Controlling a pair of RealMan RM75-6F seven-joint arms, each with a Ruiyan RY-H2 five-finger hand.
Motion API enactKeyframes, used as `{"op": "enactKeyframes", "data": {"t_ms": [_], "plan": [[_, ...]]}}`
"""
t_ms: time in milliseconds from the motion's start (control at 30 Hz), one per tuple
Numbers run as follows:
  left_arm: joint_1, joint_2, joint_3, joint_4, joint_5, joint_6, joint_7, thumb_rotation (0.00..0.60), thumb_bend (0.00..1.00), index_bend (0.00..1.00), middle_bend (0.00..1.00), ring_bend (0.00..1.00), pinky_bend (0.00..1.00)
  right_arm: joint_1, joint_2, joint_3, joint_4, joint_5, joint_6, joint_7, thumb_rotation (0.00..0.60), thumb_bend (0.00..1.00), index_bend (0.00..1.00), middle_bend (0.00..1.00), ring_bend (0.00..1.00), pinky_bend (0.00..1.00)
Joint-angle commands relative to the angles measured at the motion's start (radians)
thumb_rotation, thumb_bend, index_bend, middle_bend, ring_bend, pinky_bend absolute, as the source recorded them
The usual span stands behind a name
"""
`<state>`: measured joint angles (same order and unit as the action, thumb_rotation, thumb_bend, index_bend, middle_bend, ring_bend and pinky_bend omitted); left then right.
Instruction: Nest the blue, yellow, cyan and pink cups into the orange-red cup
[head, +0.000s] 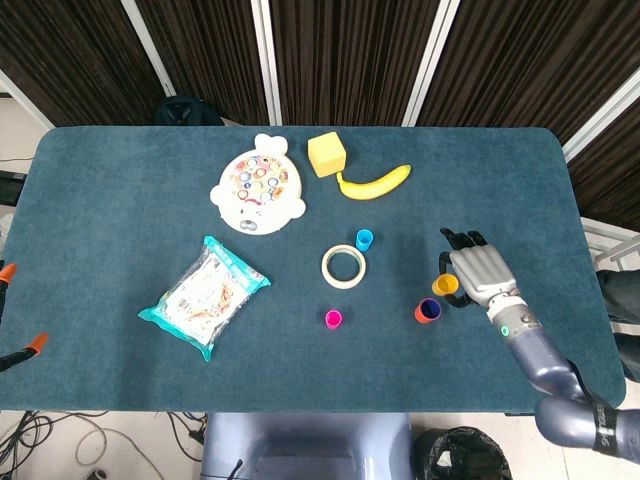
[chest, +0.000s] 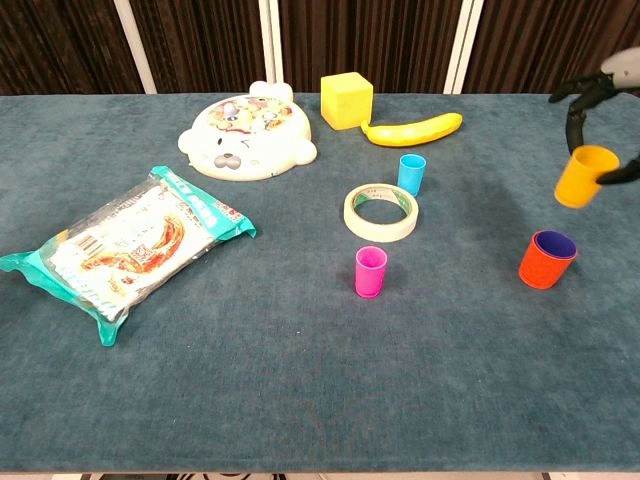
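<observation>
My right hand (head: 481, 274) (chest: 600, 120) holds the yellow cup (head: 445, 285) (chest: 585, 176) in the air, a little above and to the right of the orange-red cup (head: 427, 311) (chest: 547, 259). That cup stands on the table with the blue cup nested inside, only its rim showing. The cyan cup (head: 364, 239) (chest: 411, 173) stands upright beside the tape roll. The pink cup (head: 333, 319) (chest: 370, 271) stands upright nearer the front. My left hand shows only at the left edge of the head view.
A roll of tape (head: 344, 266) (chest: 381, 212) lies between the cyan and pink cups. A banana (head: 374, 183), a yellow cube (head: 327, 154) and a round white toy (head: 257, 187) sit farther back. A snack bag (head: 205, 295) lies at the left.
</observation>
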<state>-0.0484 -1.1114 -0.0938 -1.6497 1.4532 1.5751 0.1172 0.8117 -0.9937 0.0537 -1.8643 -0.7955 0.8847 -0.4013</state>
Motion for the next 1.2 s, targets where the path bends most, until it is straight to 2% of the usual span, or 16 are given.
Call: {"op": "enactKeyframes", "data": {"t_ms": [33, 600, 1200], "plan": [[0.000, 0.000, 0.000, 0.000, 0.000, 0.000, 0.001, 0.600, 0.13, 0.06, 0.02, 0.00, 0.00, -0.039, 0.011, -0.018, -0.009, -0.049, 0.008, 0.041, 0.600, 0.39, 0.54, 0.03, 0.11, 0.09], [-0.002, -0.005, 0.000, 0.003, 0.000, -0.004, 0.009, 0.600, 0.13, 0.06, 0.02, 0.00, 0.00, -0.092, -0.025, -0.014, 0.025, -0.149, 0.011, 0.112, 0.600, 0.39, 0.54, 0.03, 0.11, 0.10], [-0.003, -0.005, 0.000, 0.004, -0.001, -0.005, 0.009, 0.600, 0.13, 0.06, 0.02, 0.00, 0.00, -0.093, -0.069, -0.003, 0.041, -0.161, 0.001, 0.098, 0.600, 0.39, 0.54, 0.03, 0.11, 0.10]]}}
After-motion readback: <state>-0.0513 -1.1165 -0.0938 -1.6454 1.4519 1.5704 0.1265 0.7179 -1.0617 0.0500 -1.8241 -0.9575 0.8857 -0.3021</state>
